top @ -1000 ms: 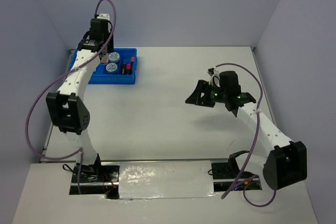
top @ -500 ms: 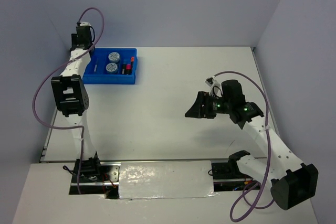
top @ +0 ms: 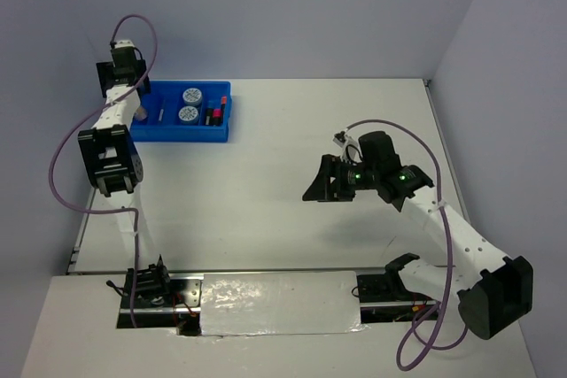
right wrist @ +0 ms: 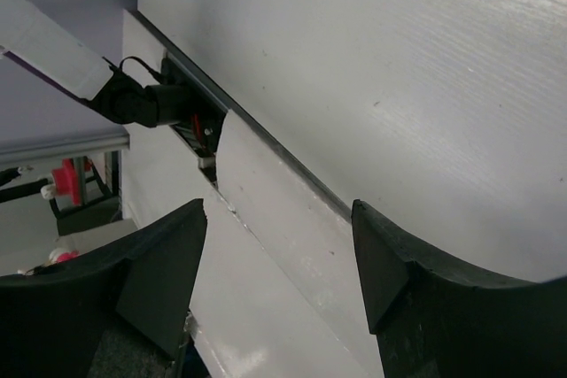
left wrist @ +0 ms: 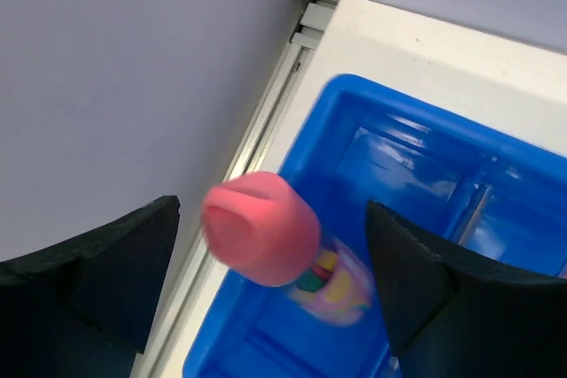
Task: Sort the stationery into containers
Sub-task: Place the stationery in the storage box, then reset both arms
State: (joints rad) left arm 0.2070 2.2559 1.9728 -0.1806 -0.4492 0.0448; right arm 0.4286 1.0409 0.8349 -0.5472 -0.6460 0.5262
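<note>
- The left gripper (left wrist: 270, 219) hangs over the end of the blue tray (top: 190, 137), jaws spread wide. Neither black finger touches anything.
- The pink-capped tube (left wrist: 263, 229) shows between those fingers with a gap on either side. It is blurred in the wrist view, so whether it has reached the tray floor or is in the air cannot be told.
- In that view the tube's long axis runs from its cap at 10 o'clock to its striped body at 4 o'clock. The cap points toward the camera, and the tube is over the tray's end compartment, just inside the rim.
- From overhead, the tray lies at 10 o'clock on the white table (top: 292, 130), and the tube shows as a pink speck at the tray's 9 o'clock end.
- Also in the tray are two blue-white discs (top: 191, 95), a thin silver pen (top: 162, 114) and highlighters (top: 213, 116) toward the 3 o'clock end.
- The right gripper (top: 323, 181) hovers over the table at about 4 o'clock from the tray, well apart from it, with its jaws parted and holding nothing.
- The left arm is far nearer — the tube lies straight ahead of its open jaws. The likely next move is a clean retreat along that line, since any sideways drift could clip the cap.
</note>
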